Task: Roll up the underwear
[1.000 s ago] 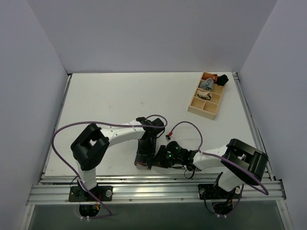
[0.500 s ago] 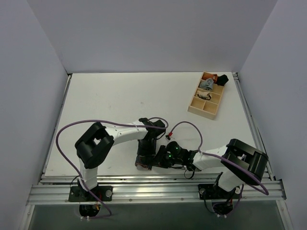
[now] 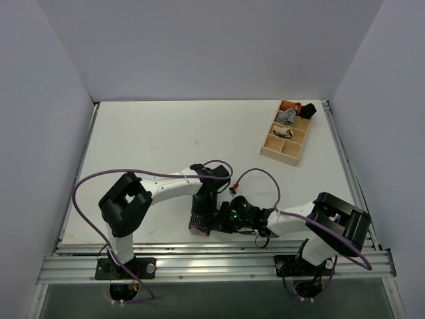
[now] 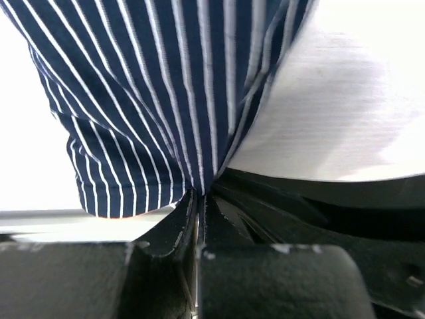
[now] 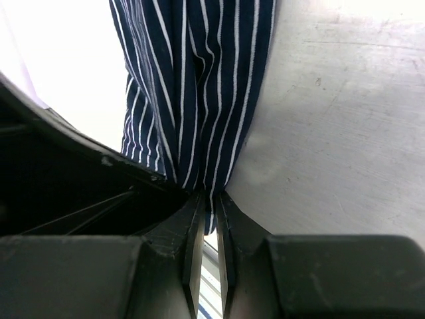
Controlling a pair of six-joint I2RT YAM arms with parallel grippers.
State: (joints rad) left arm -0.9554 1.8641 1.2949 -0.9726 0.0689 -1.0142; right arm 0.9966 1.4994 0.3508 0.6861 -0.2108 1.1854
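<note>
- There are two arms: the left arm [image 3: 166, 186] and the right arm [image 3: 292, 222]. Both reach in to the same spot near the front edge of the white surface [image 3: 153, 139].
- There is one underwear [image 3: 198, 219]. It is dark blue with thin white stripes. It lies on the surface at the two arm tips, bunched into a narrow dark shape.
- From the top, both arm tips sit right at the underwear. They are close together at its near end.
- In the left wrist view, the left fingers [image 4: 182, 222] are pressed tight together, with a fold of the underwear [image 4: 153, 100] pinched between them. The cloth runs up and away from the two tips.
- In the right wrist view, the right fingers [image 5: 192, 222] are almost closed, with only a thin slit between them. They pinch an edge of the underwear [image 5: 192, 80].
- That makes two pinches on one piece of cloth.
- There is one wooden tray [image 3: 282, 154] with little boxes inside. It sits far off at the back right of the surface, well apart from the underwear.
- At least three small bundles sit at the far end of the tray: one grey, one orange and one black. They are too small to count for sure.
- There are two purple cables [image 3: 86, 193], one looping along each arm.
</note>
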